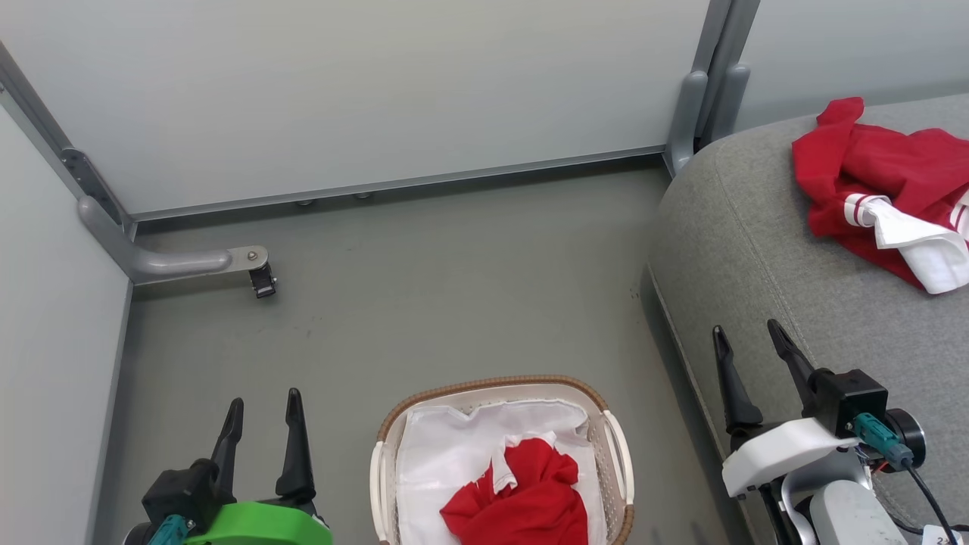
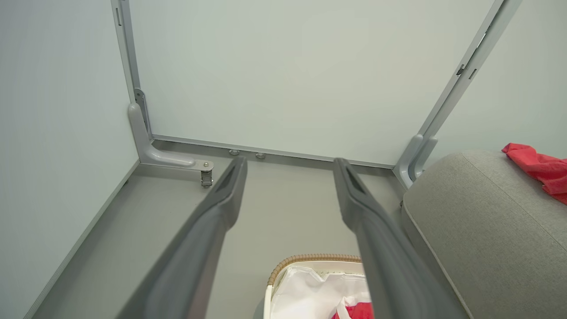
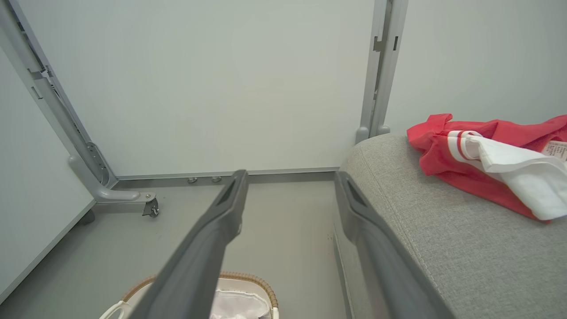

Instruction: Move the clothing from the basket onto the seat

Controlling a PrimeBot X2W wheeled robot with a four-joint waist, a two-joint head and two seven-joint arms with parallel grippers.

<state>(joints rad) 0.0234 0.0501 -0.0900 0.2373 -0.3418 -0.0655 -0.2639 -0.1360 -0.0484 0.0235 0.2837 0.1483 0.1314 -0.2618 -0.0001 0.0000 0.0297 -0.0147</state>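
My left end effector (image 1: 265, 397): fingers spread as wide as they go, nothing between them. It hangs just left of the basket (image 1: 484, 384), tips pointing away from me over the floor (image 1: 454, 288).
My right end effector (image 1: 745, 327): equally wide and empty. It sits right of the basket, over the front edge of the seat (image 1: 757, 242).
The basket: it stands on the floor between my two end effectors, close in front of me, with its brown woven rim near the seat's rounded side.
The red jersey in the basket (image 1: 522, 492): bunched on the white liner (image 1: 447, 454) in the basket's near right part. It lies between my end effectors and nearer to me than their tips, and neither touches it.
The red jersey on the seat (image 1: 878, 174): crumpled, with a striped cuff and white inner fabric showing. It lies right of the basket and beyond it, past my right fingertips and well apart from them.
The partition foot (image 1: 189, 263): a grey bracket with a small caster, beyond the basket to its left.
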